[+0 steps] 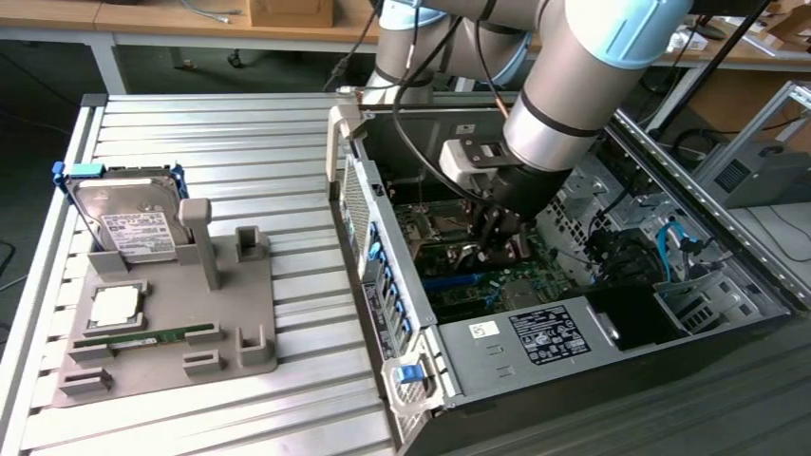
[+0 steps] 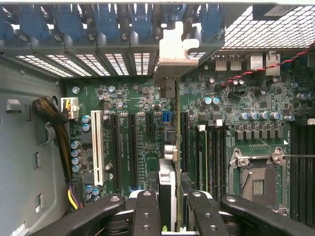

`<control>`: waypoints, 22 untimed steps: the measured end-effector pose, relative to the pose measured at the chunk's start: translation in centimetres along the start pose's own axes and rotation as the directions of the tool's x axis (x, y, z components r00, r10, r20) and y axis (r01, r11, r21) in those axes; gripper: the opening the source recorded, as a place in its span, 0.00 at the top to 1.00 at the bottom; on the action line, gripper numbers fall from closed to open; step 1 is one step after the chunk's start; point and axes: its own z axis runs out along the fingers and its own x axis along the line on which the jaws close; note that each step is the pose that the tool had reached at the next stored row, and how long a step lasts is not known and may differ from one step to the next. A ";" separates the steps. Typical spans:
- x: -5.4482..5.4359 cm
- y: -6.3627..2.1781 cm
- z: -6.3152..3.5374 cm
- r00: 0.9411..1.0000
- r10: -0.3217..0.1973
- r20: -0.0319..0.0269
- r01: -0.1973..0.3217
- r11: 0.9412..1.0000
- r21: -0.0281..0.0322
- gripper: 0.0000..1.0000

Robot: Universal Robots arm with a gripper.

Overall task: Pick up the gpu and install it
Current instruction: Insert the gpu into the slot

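1. Reaching down with the arm [image 1: 576, 95] into the open computer case [image 1: 476, 370], right of centre in the exterior view.
2. Holding the gripper [image 1: 499, 237] low inside that case, close above the green motherboard [image 2: 125, 101].
3. Pinching the gpu [image 2: 167, 187] between two black fingers [image 2: 147, 211], with the jaws closed against its flat sides and the card seen edge-on from the wrist camera.
4. Carrying the card upright, its long edge turned toward the board, among the long black expansion slots [image 2: 133, 147]. Cannot tell whether seated in a slot or just clear of it.
5. Placing its silver end bracket [image 2: 172, 49] right at the row of rear slot openings, just beside the blue latches [image 2: 106, 22] on the case wall.
6. Elsewhere on the board, to either side of the card: a white slot [image 2: 97, 147] near a bundle of wires, and an open processor socket [image 2: 258, 184] beyond the memory slots [image 2: 214, 157].
7. At lower left of the exterior view, well apart from the case: a grey fixture tray [image 1: 165, 366] resting on the slatted table [image 1: 216, 133].
8. On that tray: a hard drive [image 1: 133, 223] standing on edge toward the upper left, with a processor chip [image 1: 114, 306] and a narrow green memory stick [image 1: 159, 337] lying flat below it.
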 end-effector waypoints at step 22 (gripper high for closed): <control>-0.4 0.96 0.75 1.000 0.001 -0.024 -0.001 1.000 0.001 0.73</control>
